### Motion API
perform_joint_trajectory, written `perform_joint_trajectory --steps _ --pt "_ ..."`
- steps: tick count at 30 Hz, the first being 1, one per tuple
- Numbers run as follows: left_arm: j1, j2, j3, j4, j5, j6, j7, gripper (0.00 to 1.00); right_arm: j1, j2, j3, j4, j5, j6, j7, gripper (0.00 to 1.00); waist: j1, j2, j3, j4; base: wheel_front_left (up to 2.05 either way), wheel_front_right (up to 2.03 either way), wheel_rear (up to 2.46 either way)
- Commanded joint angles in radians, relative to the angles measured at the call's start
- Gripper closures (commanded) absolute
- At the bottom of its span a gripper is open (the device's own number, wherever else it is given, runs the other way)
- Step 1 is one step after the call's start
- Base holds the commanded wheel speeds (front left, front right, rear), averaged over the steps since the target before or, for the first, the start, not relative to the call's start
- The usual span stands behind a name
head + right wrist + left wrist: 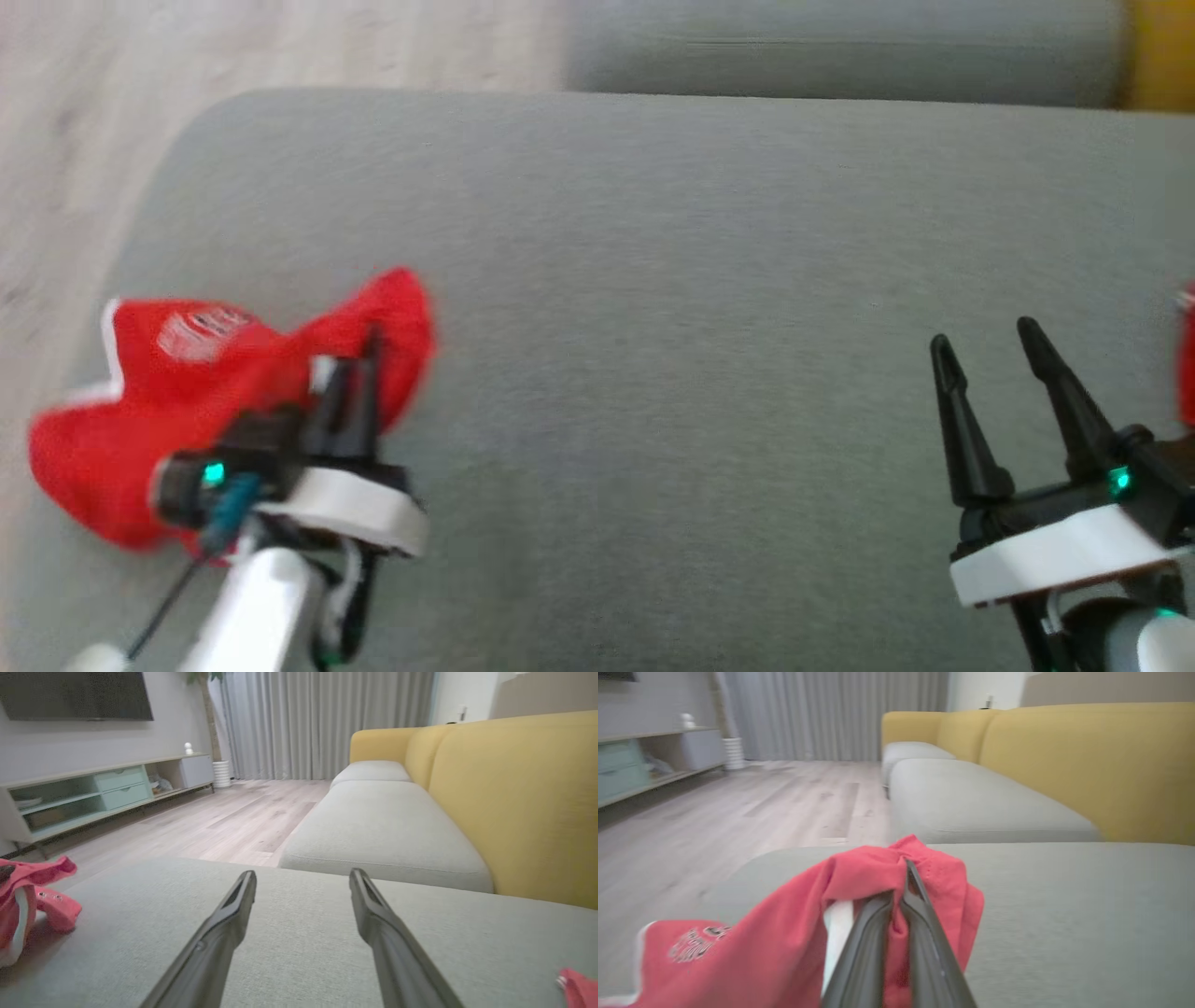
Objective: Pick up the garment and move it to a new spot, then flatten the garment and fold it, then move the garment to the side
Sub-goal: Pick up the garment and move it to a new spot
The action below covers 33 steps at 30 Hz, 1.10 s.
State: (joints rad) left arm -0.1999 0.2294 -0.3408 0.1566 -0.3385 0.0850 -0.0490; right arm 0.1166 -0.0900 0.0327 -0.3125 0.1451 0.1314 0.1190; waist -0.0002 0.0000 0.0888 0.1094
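The garment (177, 392) is red with white trim and a pale printed badge. It lies bunched at the left end of the grey sofa cushion (709, 280). My left gripper (366, 359) is shut on a fold of the garment (873, 872), lifting its edge off the cushion. In the right wrist view the garment (32, 891) shows at the far left. My right gripper (988, 343) hovers open over bare cushion at the right, its fingers (233, 905) spread with nothing between them.
A second scrap of red cloth (1186, 364) peeks in at the right edge of the cushion. The yellow sofa back (1087, 765) runs along the right. Wooden floor (738, 807) drops away past the cushion's left edge, with a low TV cabinet (93, 793) beyond.
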Motion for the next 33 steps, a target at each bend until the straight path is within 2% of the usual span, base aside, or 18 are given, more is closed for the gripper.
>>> perform_joint_trajectory --steps 1,7,12,16,21,22,23,30,33 --pt "-0.044 0.005 0.018 -0.042 0.011 -0.008 0.007 1.00 -0.019 0.000 0.025 -0.032 0.007 -0.001 -0.010 0.00 0.0002 0.0000 -0.009 -0.089 0.00 0.00 0.00" --pt "-0.121 -0.075 -0.131 -0.056 0.042 -0.081 0.050 1.00 -0.034 0.012 0.030 -0.011 0.023 -0.001 -0.032 0.00 0.0002 0.0000 0.044 -0.261 0.00 0.00 0.00" --pt "-0.217 -0.143 -0.255 -0.032 0.071 -0.141 0.039 1.00 -0.041 0.022 0.017 0.012 0.036 -0.001 -0.057 0.00 0.0002 0.0000 0.096 -0.370 0.00 0.00 0.00" --pt "-0.254 -0.168 -0.358 0.003 0.059 -0.172 0.038 1.00 -0.047 0.029 0.009 0.028 0.046 -0.001 -0.076 0.00 0.0002 0.0000 0.131 -0.422 0.00 0.00 0.00" --pt "-0.242 -0.176 -0.454 0.085 0.014 -0.192 0.060 1.00 -0.055 0.034 0.001 0.042 0.055 -0.001 -0.095 0.00 0.0002 0.0000 0.158 -0.433 0.00 0.00 0.00" --pt "-0.238 -0.176 -0.469 0.096 0.004 -0.195 0.062 0.55 -0.056 0.035 -0.002 0.045 0.055 -0.001 -0.098 0.00 0.0002 0.0000 0.161 -0.429 0.00 0.00 0.00" --pt "-0.237 -0.177 -0.483 0.104 -0.001 -0.198 0.058 0.00 -0.057 0.036 -0.005 0.048 0.055 -0.001 -0.100 0.00 0.0002 0.0000 0.162 -0.422 0.00 0.00 0.00" --pt "-0.233 -0.169 -0.517 0.083 -0.003 -0.203 -0.015 0.00 -0.059 0.037 -0.020 0.053 0.045 -0.001 -0.096 0.00 0.0002 0.0000 0.140 -0.349 0.00 0.00 0.00" --pt "-0.226 -0.146 -0.487 0.039 0.003 -0.178 -0.069 0.00 -0.055 0.038 -0.025 0.047 0.037 -0.001 -0.086 0.00 0.0002 0.0000 0.115 -0.302 0.00 0.00 0.00"
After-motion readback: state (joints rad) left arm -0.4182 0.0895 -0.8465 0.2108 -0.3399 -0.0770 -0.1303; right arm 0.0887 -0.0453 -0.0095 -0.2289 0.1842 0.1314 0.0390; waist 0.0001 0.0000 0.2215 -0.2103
